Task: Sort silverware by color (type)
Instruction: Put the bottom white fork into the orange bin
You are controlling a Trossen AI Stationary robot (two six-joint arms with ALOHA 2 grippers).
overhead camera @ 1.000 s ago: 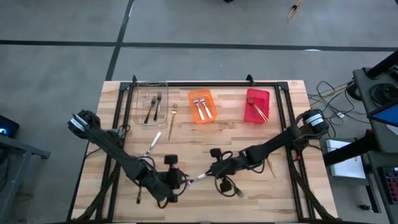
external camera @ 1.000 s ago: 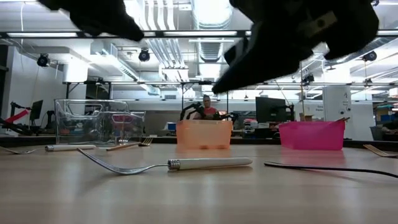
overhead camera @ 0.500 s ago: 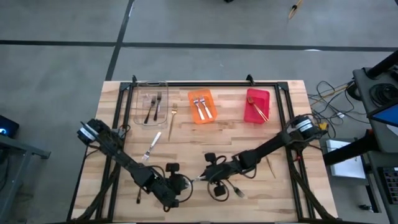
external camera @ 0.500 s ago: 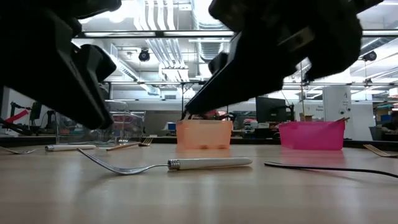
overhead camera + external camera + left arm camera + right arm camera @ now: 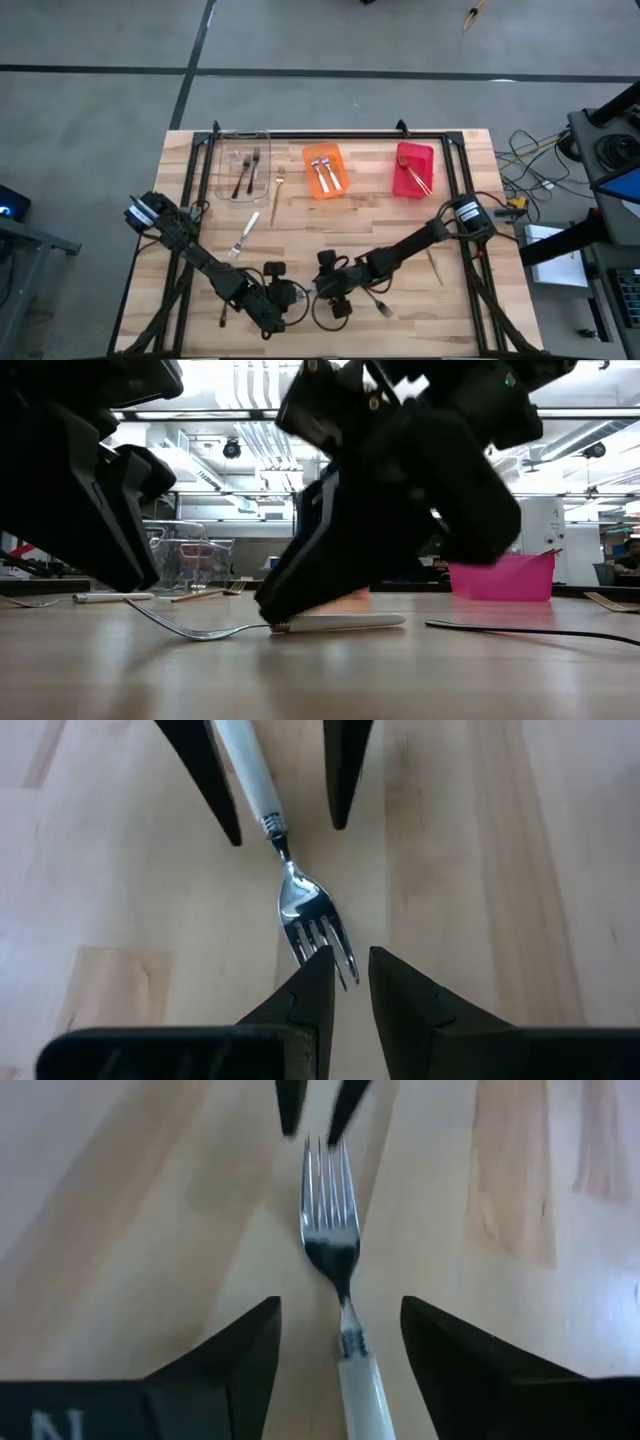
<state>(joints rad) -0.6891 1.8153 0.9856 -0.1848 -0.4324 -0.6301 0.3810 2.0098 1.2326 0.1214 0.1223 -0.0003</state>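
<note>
A white-handled fork (image 5: 290, 890) is seen lying flat on the wooden table (image 5: 470, 190), near the front edge, between the two grippers. The right gripper (image 5: 338, 1350) is set low over the handle end. Its fingers (image 5: 230, 1355) are spread wide, one on each side of the white handle, and nothing is pinched. The left gripper (image 5: 345, 990) is placed at the other end, by the prongs. Its fingers (image 5: 410, 1005) are held close together with only a thin gap, and the prongs are seen just at that gap. Whether the prongs are touched cannot be told.

At the back of the table three bins are lined up. Two dark forks (image 5: 247, 170) are kept in the clear bin (image 5: 224, 172), two white-handled forks (image 5: 323, 172) in the orange bin (image 5: 310, 155), and gold forks (image 5: 412, 176) in the red bin (image 5: 426, 155). A gold fork (image 5: 277, 193) is left on the table just beside the clear bin. Another white-handled fork (image 5: 244, 233) is left in front of that bin. One more gold fork (image 5: 436, 267) is found on the right side of the table.
</note>
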